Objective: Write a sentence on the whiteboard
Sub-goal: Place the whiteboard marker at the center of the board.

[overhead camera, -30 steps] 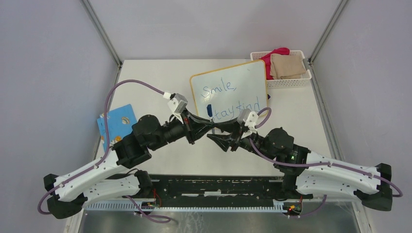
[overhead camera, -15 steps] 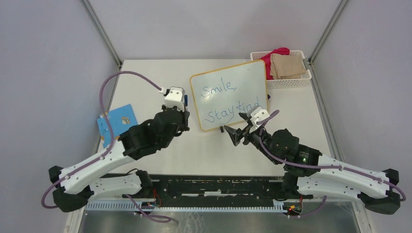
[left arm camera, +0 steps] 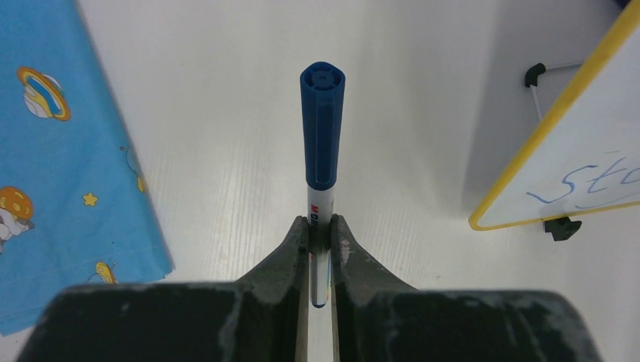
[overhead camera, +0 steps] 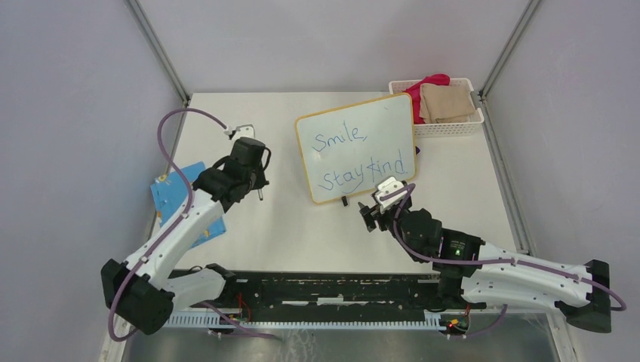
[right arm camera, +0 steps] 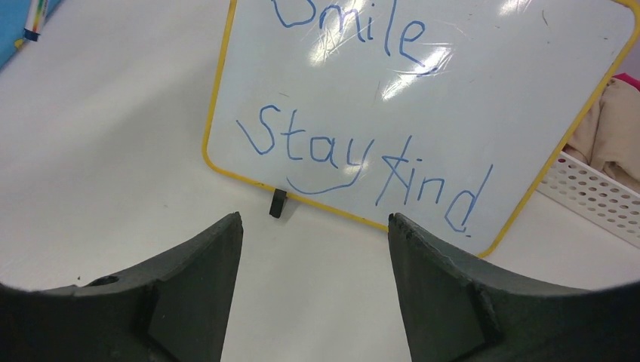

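Observation:
The whiteboard (overhead camera: 381, 124) stands tilted at the table's back middle, yellow-framed, with "Smile," (overhead camera: 341, 138) above "Stay kind" (overhead camera: 362, 172) in blue. In the right wrist view the board (right arm camera: 483, 90) fills the top, with one black foot (right arm camera: 278, 202) on the table. My left gripper (overhead camera: 255, 185) is left of the board, shut on a capped blue marker (left arm camera: 322, 121); in the left wrist view the gripper (left arm camera: 320, 230) pinches the white barrel, cap pointing away. My right gripper (overhead camera: 367, 217) is open and empty just in front of the board's lower edge; it also shows in its wrist view (right arm camera: 315, 230).
A blue patterned cloth (overhead camera: 181, 197) lies at the table's left edge; it also shows in the left wrist view (left arm camera: 60, 151). A white basket (overhead camera: 445, 127) with folded cloths stands at the back right, beside the board.
The two grippers, close together in front of the board before, have parted. My left arm swung left with the marker. My right gripper moved right and lower.

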Tool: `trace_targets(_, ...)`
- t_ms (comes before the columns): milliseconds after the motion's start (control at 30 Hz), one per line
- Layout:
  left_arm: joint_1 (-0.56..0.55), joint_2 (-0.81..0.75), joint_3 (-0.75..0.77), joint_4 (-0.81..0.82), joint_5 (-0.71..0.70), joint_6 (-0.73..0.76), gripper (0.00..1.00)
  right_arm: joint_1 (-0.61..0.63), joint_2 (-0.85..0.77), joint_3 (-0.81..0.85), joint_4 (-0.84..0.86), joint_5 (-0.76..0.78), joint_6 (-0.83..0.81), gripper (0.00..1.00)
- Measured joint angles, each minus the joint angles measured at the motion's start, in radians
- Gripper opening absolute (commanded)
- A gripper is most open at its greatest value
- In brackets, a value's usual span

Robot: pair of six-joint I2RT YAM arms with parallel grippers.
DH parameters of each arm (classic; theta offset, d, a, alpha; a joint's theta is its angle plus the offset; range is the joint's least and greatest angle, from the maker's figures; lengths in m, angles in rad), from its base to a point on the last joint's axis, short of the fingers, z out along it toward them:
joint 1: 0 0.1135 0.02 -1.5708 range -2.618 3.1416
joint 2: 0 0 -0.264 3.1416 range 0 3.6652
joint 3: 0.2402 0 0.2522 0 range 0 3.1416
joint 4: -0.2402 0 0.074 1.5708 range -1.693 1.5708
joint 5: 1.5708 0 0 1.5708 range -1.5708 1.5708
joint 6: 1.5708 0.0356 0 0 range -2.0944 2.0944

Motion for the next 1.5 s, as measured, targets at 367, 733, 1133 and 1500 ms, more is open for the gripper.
trace_targets(367, 0.151, 0.292, 0.000, 0.072, 0.204, -0.003, 0.02, 0.000, -0.013, -0.014, 0.028, 0.011, -0.040, 0.75)
trace_targets(733, 0.173, 0.135, -0.122, 0.122, 0.371, -0.003, 0.02, 0.000, -0.039, -0.063, 0.092, -0.111, -0.035, 0.74)
trace_targets(1133, 0.163, -0.264, -0.182, 0.329, 0.797, 0.018, 0.02, -0.122, 0.124, 0.017, 0.278, -0.387, 0.143, 0.68)
trace_targets(1500, 0.089, -0.361, -0.279, 0.391, 0.974, 0.068, 0.02, -0.200, 0.417, 0.320, 0.467, -0.612, 0.365, 0.65)
